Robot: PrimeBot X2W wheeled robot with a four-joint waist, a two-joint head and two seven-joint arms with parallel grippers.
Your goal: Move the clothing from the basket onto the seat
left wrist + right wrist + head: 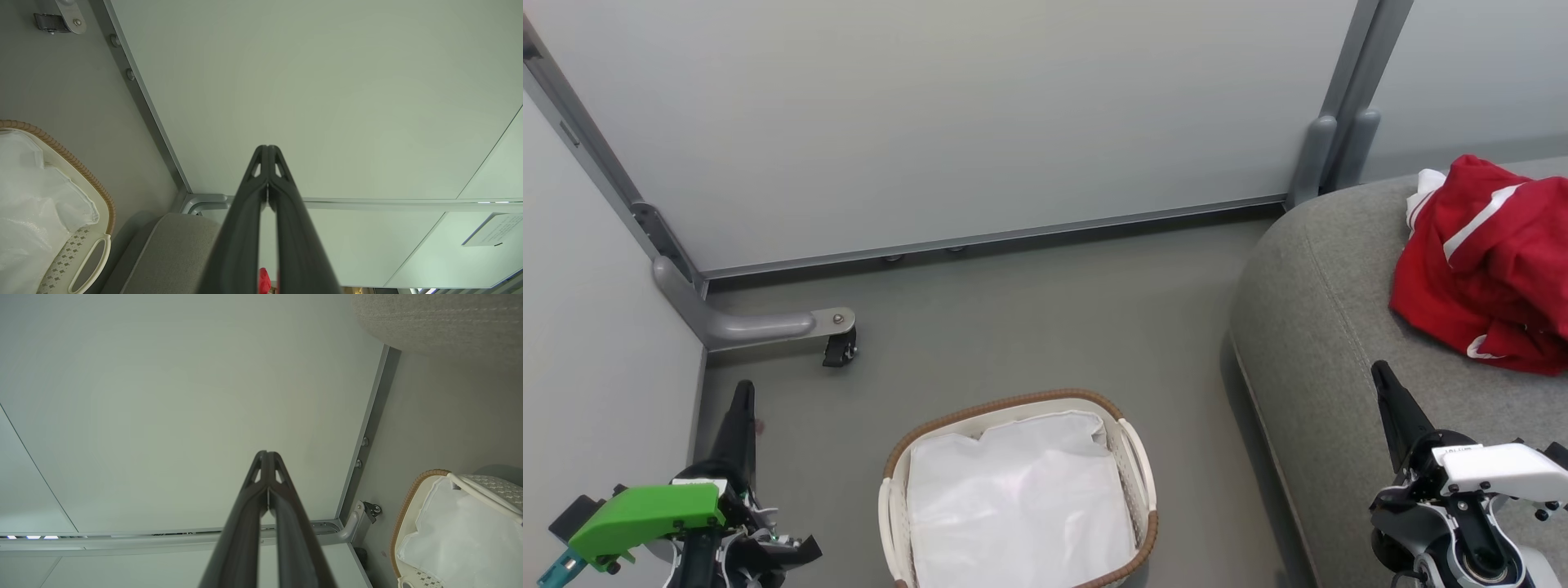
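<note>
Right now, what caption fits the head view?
Red clothing lies on the grey sofa; the basket holds its white liner; left end effector and right end effector are shut.

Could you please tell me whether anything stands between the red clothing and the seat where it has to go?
Nothing visible does: the clothing already lies on the seat. The basket, to its left, holds a white liner.

The basket (1013, 402) and seat (1307, 327) are overlooked from the head. Wrist views are aimed at wall panels (327, 102); basket is shared.
</note>
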